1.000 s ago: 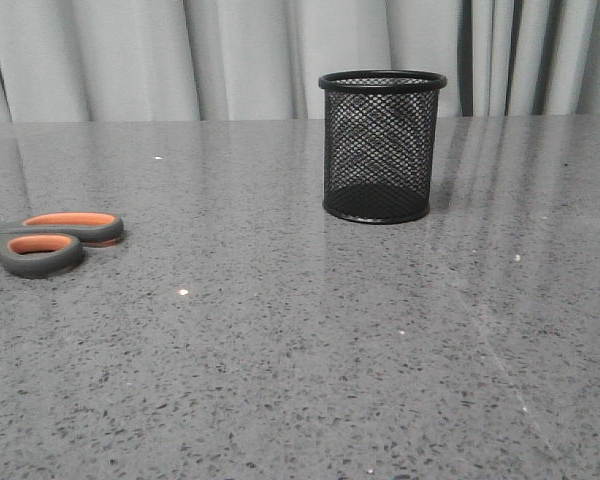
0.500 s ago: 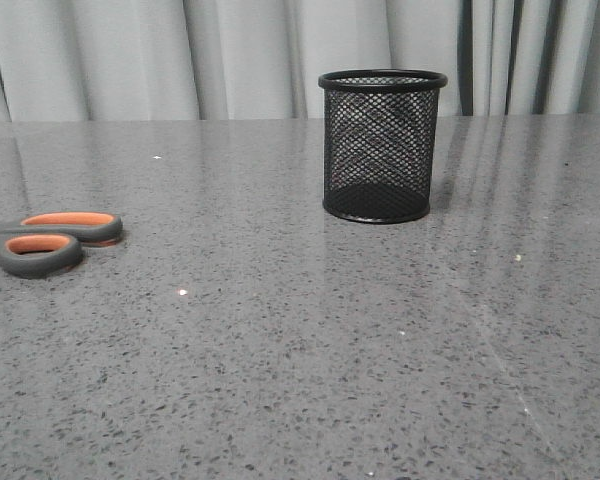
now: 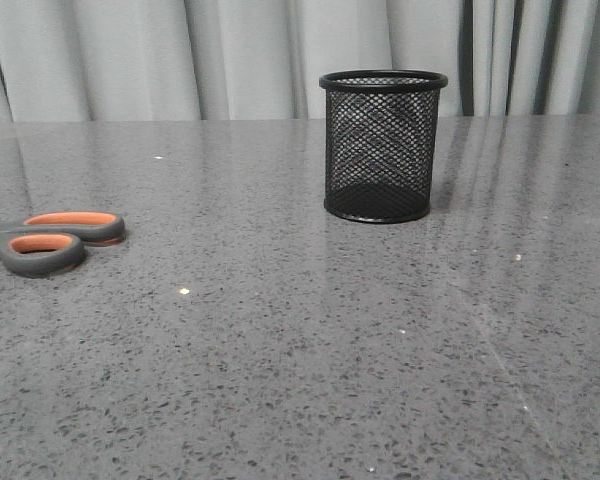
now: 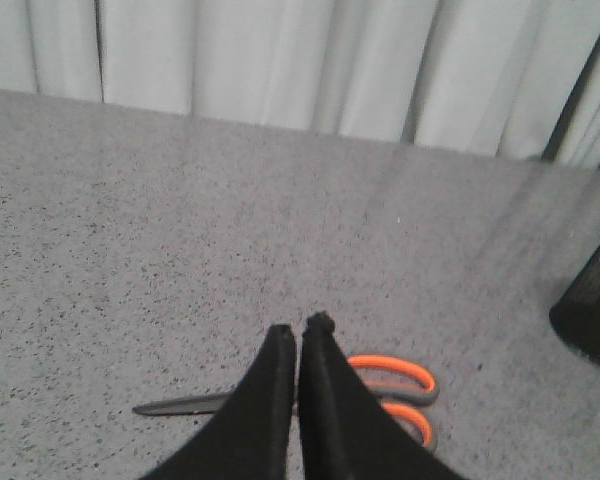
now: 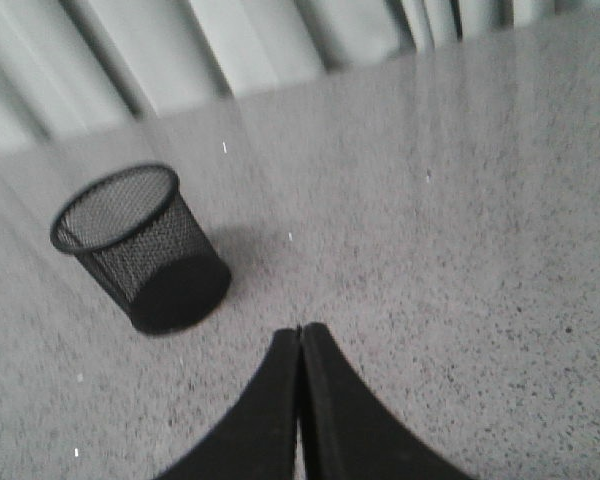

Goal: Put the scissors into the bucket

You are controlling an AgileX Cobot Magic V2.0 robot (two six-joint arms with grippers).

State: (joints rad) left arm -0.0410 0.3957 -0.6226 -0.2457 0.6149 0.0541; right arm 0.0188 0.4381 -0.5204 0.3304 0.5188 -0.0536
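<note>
On the speckled grey worktop (image 3: 280, 380) the bucket (image 3: 382, 146) stands upright, scissors (image 3: 46, 241) lying flat well apart near the left edge; both pincers, left pincer (image 4: 300, 335) and right pincer (image 5: 300, 335), are pressed together.

The table (image 3: 310, 350) is a grey speckled stone-like surface, glossy enough to carry faint pale streaks of reflection. Two things lie directly on it. The bucket (image 3: 382, 145), a black wire-mesh cup with a solid rim and base, stands upright on the far part of the top. The scissors (image 3: 48, 240) lie flat, well apart from the bucket, off to its left and nearer the camera; their grey handles with orange lining point toward the bucket, and in the left wrist view the dark blades (image 4: 185, 405) stretch away from it.
</note>
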